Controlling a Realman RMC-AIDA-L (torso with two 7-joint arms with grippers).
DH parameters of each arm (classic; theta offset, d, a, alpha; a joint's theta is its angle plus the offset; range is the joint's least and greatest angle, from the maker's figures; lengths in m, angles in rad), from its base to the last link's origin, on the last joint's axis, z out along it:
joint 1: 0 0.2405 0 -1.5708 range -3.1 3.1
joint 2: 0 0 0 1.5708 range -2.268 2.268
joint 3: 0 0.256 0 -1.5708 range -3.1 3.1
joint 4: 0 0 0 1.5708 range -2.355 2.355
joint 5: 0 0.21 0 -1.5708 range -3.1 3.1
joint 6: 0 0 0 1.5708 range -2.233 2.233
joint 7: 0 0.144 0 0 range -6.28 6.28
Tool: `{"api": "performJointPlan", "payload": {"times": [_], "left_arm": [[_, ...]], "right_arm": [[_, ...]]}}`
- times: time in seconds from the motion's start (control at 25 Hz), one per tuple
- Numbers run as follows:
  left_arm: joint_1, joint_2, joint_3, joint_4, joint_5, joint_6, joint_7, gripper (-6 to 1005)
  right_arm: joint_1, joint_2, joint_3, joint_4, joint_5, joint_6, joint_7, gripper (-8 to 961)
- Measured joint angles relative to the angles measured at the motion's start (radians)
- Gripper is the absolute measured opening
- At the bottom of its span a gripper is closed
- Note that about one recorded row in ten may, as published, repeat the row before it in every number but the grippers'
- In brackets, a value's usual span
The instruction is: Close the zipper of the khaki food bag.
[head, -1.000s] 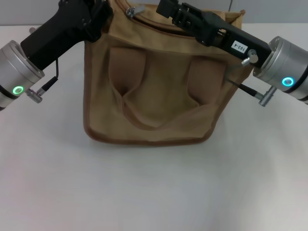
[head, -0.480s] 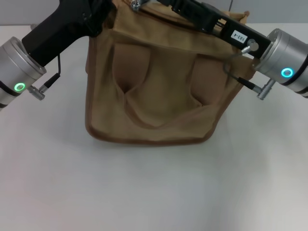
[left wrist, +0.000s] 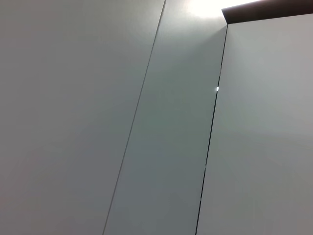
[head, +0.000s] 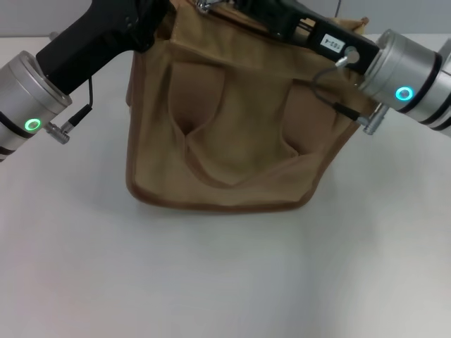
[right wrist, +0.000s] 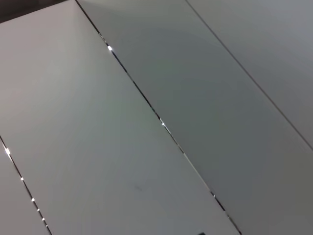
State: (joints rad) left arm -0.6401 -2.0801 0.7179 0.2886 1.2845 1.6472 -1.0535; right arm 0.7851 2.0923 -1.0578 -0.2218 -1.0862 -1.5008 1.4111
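The khaki food bag (head: 232, 134) stands upright on the white table at the middle back, with its two strap patches and looped handle facing me. Its top edge runs out of the head view. A small silver pull tab (head: 204, 7) of the zipper shows at the top edge, left of centre; the rest of the zipper line is hidden. My left gripper (head: 149, 10) is at the bag's top left corner. My right gripper (head: 248, 7) reaches over the bag's top from the right, close to the pull tab. Both wrist views show only grey panels.
The white table (head: 225, 282) spreads in front of the bag and to both sides. The right arm's silver wrist (head: 398, 70) and its cable (head: 331, 88) hang beside the bag's upper right corner. The left arm's silver wrist (head: 25, 105) is at the left.
My right arm has moved left and farther over the bag's top. The bag's top edge and the pull tab have shifted up toward the picture's edge. The left arm has shifted slightly.
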Motion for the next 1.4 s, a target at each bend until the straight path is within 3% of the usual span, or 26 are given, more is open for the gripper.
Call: {"api": "performJointPlan", "payload": {"times": [0.32,0.64,0.96,1.4], "left_arm": [[-0.003,0.000,0.000,-0.002,-0.001,0.000,0.001,32],[-0.003,0.000,0.000,-0.002,-0.001,-0.004,0.001,33],[0.003,0.000,-0.006,-0.002,-0.001,-0.007,0.001,34],[0.002,0.000,0.000,-0.012,-0.001,0.002,-0.001,35]], "right_arm": [[0.001,0.000,-0.012,0.003,0.004,0.032,0.000,411],[-0.003,0.000,-0.057,-0.004,0.004,-0.073,0.002,411],[-0.077,0.000,-0.036,-0.010,0.028,-0.157,-0.003,411],[-0.087,-0.006,-0.070,-0.028,0.010,-0.067,0.093,410]]}}
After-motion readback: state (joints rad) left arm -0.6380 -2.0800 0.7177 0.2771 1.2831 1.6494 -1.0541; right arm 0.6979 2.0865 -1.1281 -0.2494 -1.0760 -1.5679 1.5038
